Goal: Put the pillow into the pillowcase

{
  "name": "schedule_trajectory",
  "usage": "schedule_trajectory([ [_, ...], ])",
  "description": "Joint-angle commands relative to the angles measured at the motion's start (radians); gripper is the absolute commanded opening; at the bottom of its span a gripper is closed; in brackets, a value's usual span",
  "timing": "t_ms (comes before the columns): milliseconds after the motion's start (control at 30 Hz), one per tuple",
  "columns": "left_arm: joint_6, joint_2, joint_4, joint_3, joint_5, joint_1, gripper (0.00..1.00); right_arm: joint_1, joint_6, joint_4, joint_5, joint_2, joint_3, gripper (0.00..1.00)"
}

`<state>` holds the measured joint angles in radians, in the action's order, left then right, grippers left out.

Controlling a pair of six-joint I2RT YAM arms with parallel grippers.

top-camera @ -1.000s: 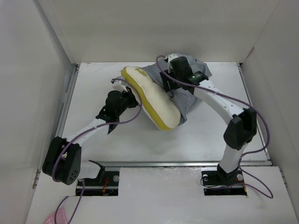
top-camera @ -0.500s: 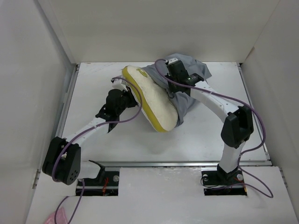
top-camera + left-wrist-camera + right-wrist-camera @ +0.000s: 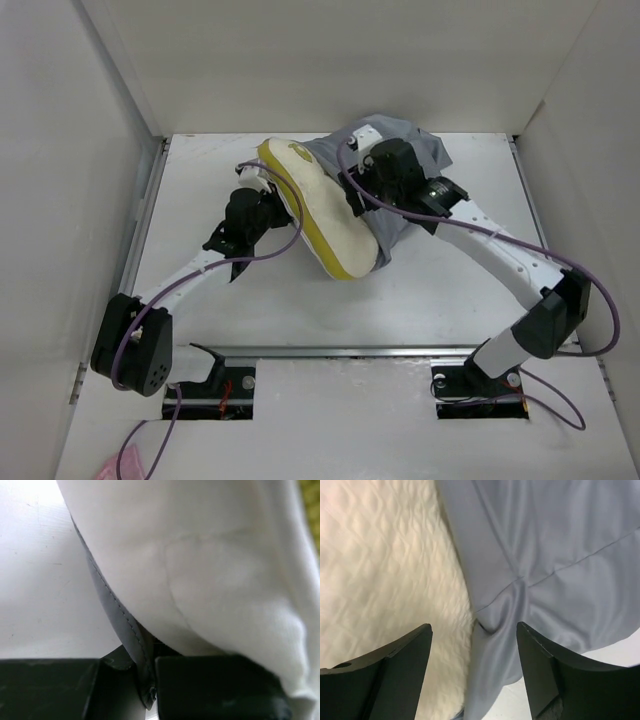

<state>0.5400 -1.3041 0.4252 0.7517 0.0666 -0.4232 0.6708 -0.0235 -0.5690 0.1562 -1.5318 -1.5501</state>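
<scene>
The cream-white pillow (image 3: 335, 215) with its yellow side edge (image 3: 303, 215) stands tilted on edge mid-table, its far-right end inside the grey pillowcase (image 3: 420, 150). My left gripper (image 3: 262, 192) is at the pillow's left side, shut on the pillowcase's stitched grey hem (image 3: 117, 615), with the white pillow (image 3: 210, 555) bulging just above it. My right gripper (image 3: 372, 178) hovers over the pillowcase's mouth. It is open, its black fingers (image 3: 547, 670) standing either side of a fold of grey pillowcase (image 3: 555, 555) where it meets the quilted pillow (image 3: 385, 565). Nothing is pinched between them.
White walls close in the table on the left (image 3: 120, 150), back (image 3: 340, 60) and right (image 3: 580, 150). A metal rail (image 3: 350, 351) runs along the near edge in front of the arm bases. Purple cables loop off both arms.
My right arm's elbow has swung out to the right and nearer, and its gripper has risen slightly over the pillowcase. The pillow has nudged a little left. The left arm has held still.
</scene>
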Motion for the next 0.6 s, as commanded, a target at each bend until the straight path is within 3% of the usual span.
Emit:
schedule_trajectory([
  [0,-0.037,0.031,0.073,0.067,-0.025,0.011,0.00,0.029,-0.032,0.046,0.067,-0.059,0.061,0.74],
  [167,-0.046,0.040,0.050,0.067,-0.034,0.011,0.00,0.029,0.008,0.124,0.271,-0.135,0.094,0.74],
  [333,-0.046,0.051,0.029,0.067,-0.044,0.021,0.00,0.029,0.022,0.175,0.293,-0.218,0.094,0.73],
  [400,-0.046,0.062,0.015,0.067,-0.056,0.021,0.00,0.029,0.051,0.184,0.353,-0.237,0.055,0.59],
  [433,-0.046,0.072,0.015,0.078,-0.056,0.021,0.00,0.029,0.065,0.149,0.376,-0.246,0.029,0.44],
  [467,-0.046,0.072,0.006,0.092,-0.056,0.021,0.00,0.029,0.082,0.129,0.402,-0.246,-0.002,0.03],
  [567,-0.069,0.072,-0.061,0.214,-0.069,0.032,0.00,0.029,0.092,0.031,0.515,-0.211,-0.169,0.00],
])
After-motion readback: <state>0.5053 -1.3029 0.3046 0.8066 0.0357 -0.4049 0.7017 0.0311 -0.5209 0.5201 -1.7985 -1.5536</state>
